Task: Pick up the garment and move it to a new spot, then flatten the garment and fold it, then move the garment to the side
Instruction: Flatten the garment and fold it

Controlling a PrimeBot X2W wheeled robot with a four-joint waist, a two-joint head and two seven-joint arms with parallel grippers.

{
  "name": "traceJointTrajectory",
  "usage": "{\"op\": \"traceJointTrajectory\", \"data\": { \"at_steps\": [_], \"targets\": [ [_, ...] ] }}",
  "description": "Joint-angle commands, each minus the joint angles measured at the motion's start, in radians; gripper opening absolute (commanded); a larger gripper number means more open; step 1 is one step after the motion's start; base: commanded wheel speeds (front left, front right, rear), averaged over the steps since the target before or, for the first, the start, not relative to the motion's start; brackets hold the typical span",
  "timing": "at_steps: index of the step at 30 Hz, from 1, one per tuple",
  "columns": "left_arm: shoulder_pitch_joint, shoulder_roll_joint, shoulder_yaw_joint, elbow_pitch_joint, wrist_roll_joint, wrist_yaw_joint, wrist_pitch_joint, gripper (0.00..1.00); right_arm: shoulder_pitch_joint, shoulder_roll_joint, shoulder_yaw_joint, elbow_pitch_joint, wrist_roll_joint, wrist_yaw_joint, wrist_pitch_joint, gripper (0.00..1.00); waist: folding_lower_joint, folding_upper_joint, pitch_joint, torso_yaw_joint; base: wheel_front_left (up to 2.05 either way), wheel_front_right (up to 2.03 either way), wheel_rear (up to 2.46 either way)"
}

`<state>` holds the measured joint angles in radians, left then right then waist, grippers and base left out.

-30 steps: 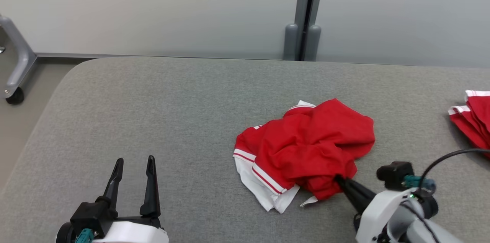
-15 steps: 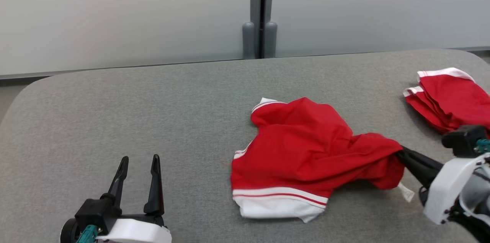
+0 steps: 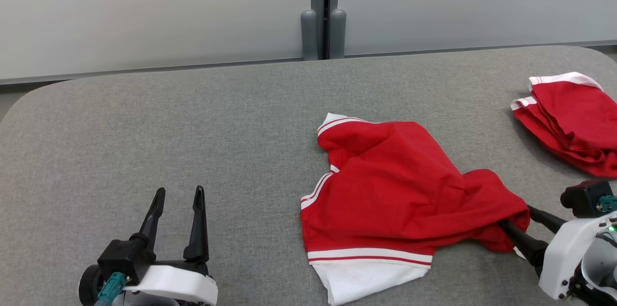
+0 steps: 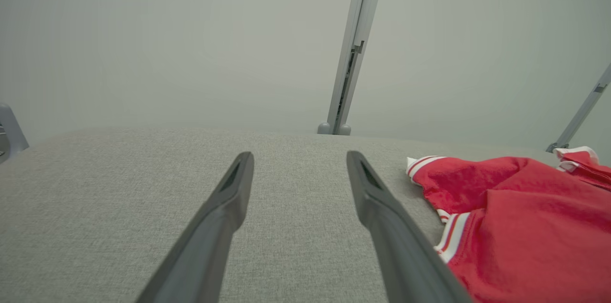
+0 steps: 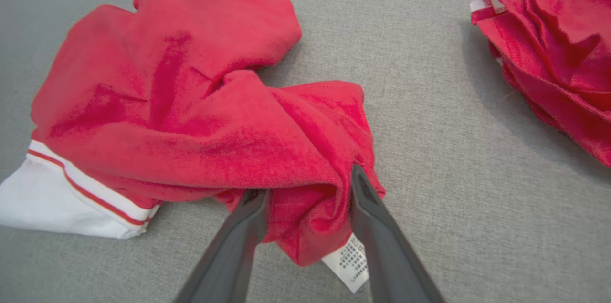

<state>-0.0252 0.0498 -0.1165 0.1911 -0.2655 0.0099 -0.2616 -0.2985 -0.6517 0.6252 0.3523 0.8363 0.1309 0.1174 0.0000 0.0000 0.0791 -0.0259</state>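
Note:
The garment [image 3: 385, 185] is a red shirt with white, red-striped trim, lying partly spread and rumpled right of centre on the grey padded table [image 3: 193, 118]. My right gripper [image 3: 516, 217] is at its bunched right end. In the right wrist view the right gripper [image 5: 305, 183] has its fingers apart, with a fold of the garment [image 5: 191, 112] and a white label lying loosely between them. My left gripper [image 3: 179, 190] is open and empty at the lower left, well clear of the cloth. The left wrist view has that gripper [image 4: 300, 155] over bare table, the garment [image 4: 515, 212] to its right.
A second red garment [image 3: 569, 113] lies bunched at the table's far right, also in the right wrist view [image 5: 558, 40]. Two grey posts [image 3: 323, 31] stand against the pale wall behind the table's far edge. The table's rounded left corner is near the left gripper's side.
The head camera has shifted. My right gripper dragged the garment's end to the right, stretching the heap out flatter, and its fingers have now spread apart. The left gripper moved a short way and slightly down.

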Motion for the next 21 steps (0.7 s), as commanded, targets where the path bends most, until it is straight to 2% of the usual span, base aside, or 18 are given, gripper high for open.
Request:
{"op": "traceJointTrajectory", "data": {
  "at_steps": [1, 6, 11, 12, 17, 21],
  "targets": [
    [-0.011, 0.003, 0.008, 0.004, 0.005, -0.004, -0.004, 1.0, 0.002, 0.01, -0.024, -0.001, -0.005, 0.0, -0.037, 1.0, 0.0, 0.0, -0.005, -0.002, 0.0, 0.0, 0.0],
    [-0.007, 0.003, 0.02, 0.0, 0.011, -0.007, -0.005, 1.0, 0.011, 0.048, -0.109, -0.045, -0.038, 0.0, -0.168, 1.0, 0.0, 0.0, -0.021, -0.011, 0.0, 0.0, 0.0],
    [0.001, 0.004, 0.029, -0.004, 0.016, -0.01, -0.004, 1.0, 0.041, 0.129, -0.197, -0.103, -0.09, 0.0, -0.298, 1.0, 0.0, 0.0, -0.029, -0.013, 0.0, 0.0, 0.0],
    [0.001, 0.004, 0.029, -0.004, 0.016, -0.01, -0.004, 1.0, 0.041, 0.129, -0.197, -0.103, -0.09, 0.0, -0.298, 1.0, 0.0, 0.0, -0.029, -0.013, 0.0, 0.0, 0.0],
    [0.002, 0.008, 0.018, -0.011, 0.024, -0.017, -0.004, 1.0, 0.077, 0.232, -0.299, -0.129, -0.136, 0.0, -0.366, 1.0, 0.0, 0.0, -0.031, -0.011, 0.0, 0.0, 0.0],
    [-0.001, 0.008, 0.0, -0.015, 0.011, -0.03, 0.025, 1.0, 0.105, 0.308, -0.373, -0.124, -0.19, 0.0, -0.379, 1.0, 0.0, 0.0, -0.029, -0.007, 0.0, 0.0, 0.0]
  ]
}}
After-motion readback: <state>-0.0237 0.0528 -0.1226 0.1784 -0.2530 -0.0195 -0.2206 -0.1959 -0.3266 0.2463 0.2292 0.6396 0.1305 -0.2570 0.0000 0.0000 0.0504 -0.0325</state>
